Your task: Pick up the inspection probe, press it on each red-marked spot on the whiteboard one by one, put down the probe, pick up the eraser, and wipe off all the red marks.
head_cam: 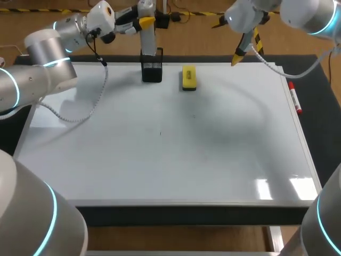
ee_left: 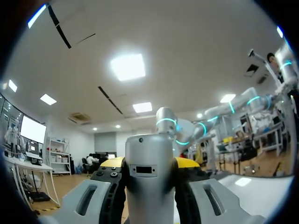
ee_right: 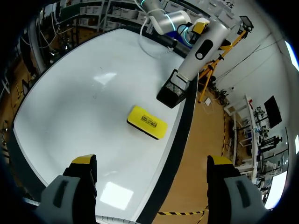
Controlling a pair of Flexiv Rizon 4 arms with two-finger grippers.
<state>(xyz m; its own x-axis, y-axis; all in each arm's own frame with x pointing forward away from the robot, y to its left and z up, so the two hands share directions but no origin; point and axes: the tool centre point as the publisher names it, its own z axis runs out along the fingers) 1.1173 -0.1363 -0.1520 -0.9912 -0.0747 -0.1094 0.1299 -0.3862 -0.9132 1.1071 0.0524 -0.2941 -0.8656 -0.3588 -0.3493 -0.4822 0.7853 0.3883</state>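
A large whiteboard (head_cam: 160,160) lies flat on a dark table (head_cam: 321,90) and covers most of it. At about 2 o'clock from the board's middle, a red marker (head_cam: 294,97) lies along the board's right edge. At the far edge, at 12 o'clock, a yellow eraser (head_cam: 188,77) rests flat on the board. Just beside it, toward 11 o'clock, stands a small black holder (head_cam: 152,72). The silver inspection probe (head_cam: 147,37) rises nearly upright from the holder, with its lower end at the holder's mouth. The left pincer (head_cam: 144,21) comes in from 10 o'clock and pinches the probe's upper part, one yellow tip on each side of the barrel. At 1 o'clock the right pincer (head_cam: 237,56) hangs above the board's far edge, well apart from the eraser. Its two fingers are spread wide, and in its wrist view the eraser lies ahead of them.
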